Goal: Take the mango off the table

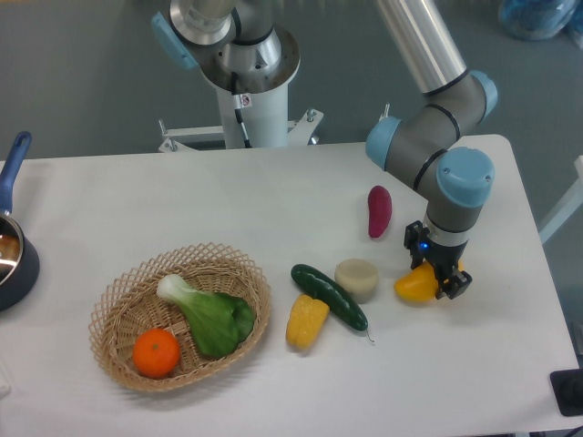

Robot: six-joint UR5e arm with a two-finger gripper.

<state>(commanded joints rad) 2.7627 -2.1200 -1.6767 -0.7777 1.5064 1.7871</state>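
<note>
The mango (414, 286), glossy yellow-orange, sits at the right side of the white table (182, 200). My gripper (435, 275) points straight down over the mango's right half. Its black fingers stand on either side of the fruit and appear closed against it. The mango's tapered right end is hidden behind the fingers. I cannot tell whether the fruit still touches the tabletop.
A beige round block (356, 279), a dark cucumber (329, 296) and a yellow corn cob (307, 320) lie just left of the mango. A purple sweet potato (379, 210) lies behind it. A wicker basket (118, 360) holds bok choy (211, 314) and an orange (156, 352). A blue pot (11, 259) sits at the left edge.
</note>
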